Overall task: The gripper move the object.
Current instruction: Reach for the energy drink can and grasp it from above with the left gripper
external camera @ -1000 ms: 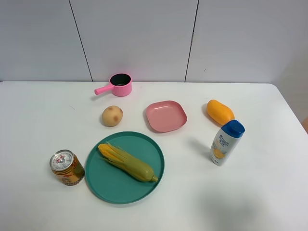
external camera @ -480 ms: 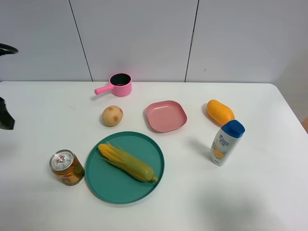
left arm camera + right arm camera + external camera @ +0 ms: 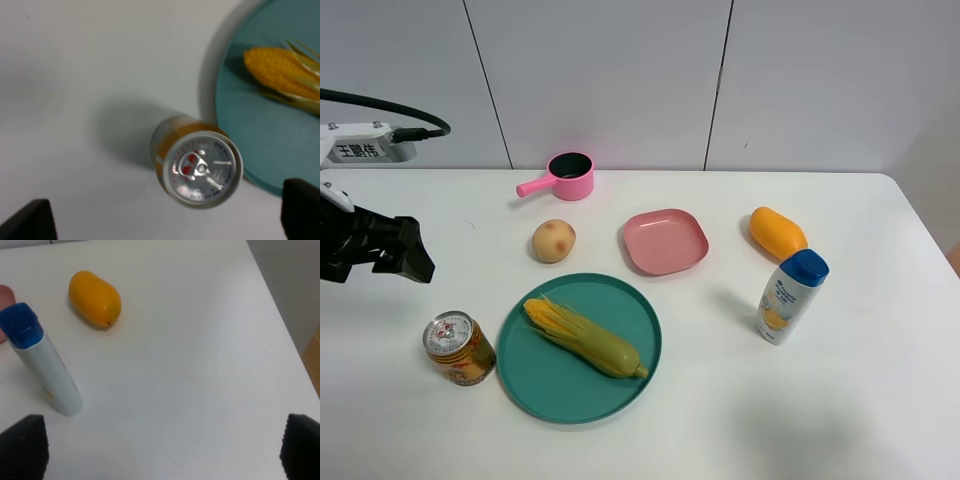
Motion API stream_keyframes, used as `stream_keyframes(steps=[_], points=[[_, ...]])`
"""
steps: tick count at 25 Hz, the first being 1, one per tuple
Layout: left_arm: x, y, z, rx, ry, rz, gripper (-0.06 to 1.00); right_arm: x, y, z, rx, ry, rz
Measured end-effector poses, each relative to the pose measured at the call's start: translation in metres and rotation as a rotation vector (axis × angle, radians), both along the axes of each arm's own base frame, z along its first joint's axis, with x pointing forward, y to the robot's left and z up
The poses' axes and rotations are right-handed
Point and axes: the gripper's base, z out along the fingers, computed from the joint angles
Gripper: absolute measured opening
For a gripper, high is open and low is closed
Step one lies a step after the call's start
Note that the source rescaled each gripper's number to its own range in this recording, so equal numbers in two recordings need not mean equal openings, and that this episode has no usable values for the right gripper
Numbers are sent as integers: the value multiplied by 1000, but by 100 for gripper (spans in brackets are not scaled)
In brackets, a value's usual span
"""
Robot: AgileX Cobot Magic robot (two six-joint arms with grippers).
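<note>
One small drink can [image 3: 458, 347] is your target. It stands upright on the desk [image 3: 390, 430] at the near left, just beside the rim of the teal plate [image 3: 535, 390] that carries the corn cob [image 3: 585, 337].

Your left tool [image 3: 412, 256] hangs above the desk behind the can, apart from it, with its fingers spread wide and holding nothing. Its wrist camera looks down on the silver pull-tab top, which sits off-centre between the two fingertips. The right tool [image 3: 160, 452] is likewise spread and empty, and its camera shows the blue-capped bottle [image 3: 50, 375] and the mango [image 3: 95, 298].

Watch the plate side. With so little gap there, a descending finger may land on the rim, tilt the plate or shove the can over. Closing off-centre could also knock the can sideways before both fingers meet it.
</note>
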Motion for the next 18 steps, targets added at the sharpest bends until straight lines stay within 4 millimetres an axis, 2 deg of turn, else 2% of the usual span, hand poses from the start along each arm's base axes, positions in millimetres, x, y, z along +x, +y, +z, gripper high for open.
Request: stream_keyframes(steps=[5, 10, 18], points=[[-11, 1, -25, 2, 66, 25, 100, 0, 0, 0, 0, 0, 0], [-17, 1, -51, -15, 32, 39, 100, 0, 0, 0, 0, 0, 0], [-18, -8, -56, -114, 16, 20, 100, 0, 0, 0, 0, 0, 0]])
